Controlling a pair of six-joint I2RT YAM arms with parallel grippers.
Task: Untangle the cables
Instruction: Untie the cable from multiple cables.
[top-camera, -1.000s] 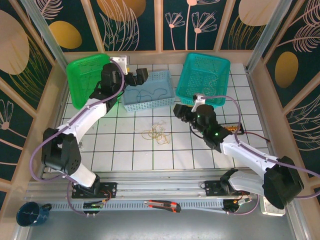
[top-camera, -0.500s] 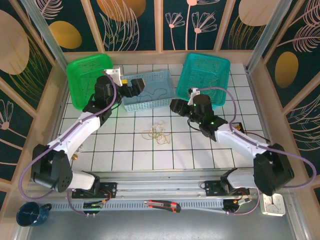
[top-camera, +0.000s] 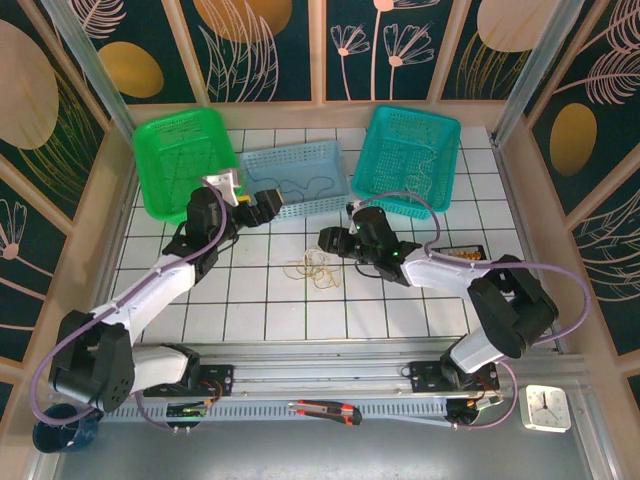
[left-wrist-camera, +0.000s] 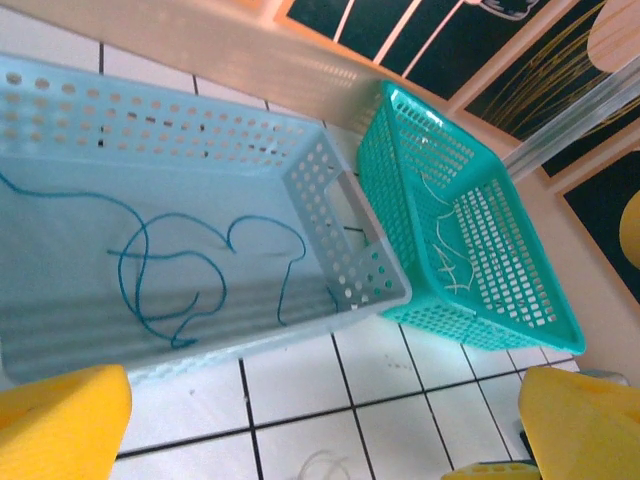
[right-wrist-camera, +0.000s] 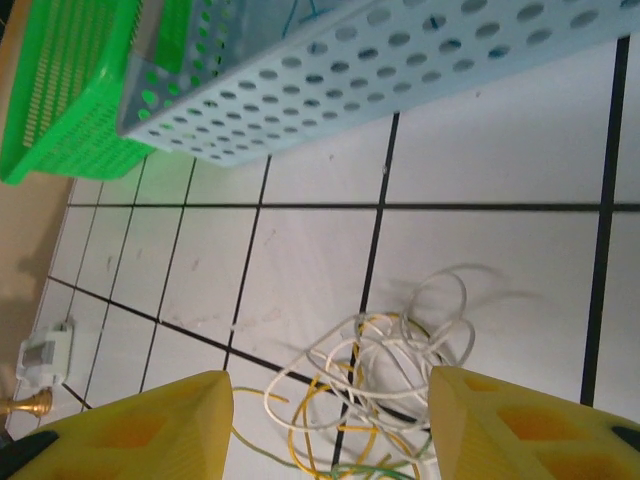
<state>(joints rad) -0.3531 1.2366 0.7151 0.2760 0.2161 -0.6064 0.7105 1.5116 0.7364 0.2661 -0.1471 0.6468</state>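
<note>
— Where's the tangle?

— The knot of cables (top-camera: 312, 265) lies mid-table on the glossy white tiles. It is a heap of thin, limp loops, white and yellow, with a green strand among them.

— And your right hand?

— My right gripper (top-camera: 327, 241) hangs above the tiles, just beyond the knot. The blocky yellow fingers (right-wrist-camera: 150, 425) are partly apart and clasp nothing. From the wrist I see the loops on the tile between them.

— The left?

— Farther back, my left gripper (top-camera: 268, 200) is spread wide and empty at the near wall of the pale blue basket (left-wrist-camera: 330, 230). That basket is rectangular plastic punched with round holes, and a thin blue cord (left-wrist-camera: 180, 280) curls on its floor. Just right of it, the teal mesh basket (left-wrist-camera: 500, 320) holds a pale wire (left-wrist-camera: 445, 250). A green mesh basket (top-camera: 175, 160) sits far left.
</note>
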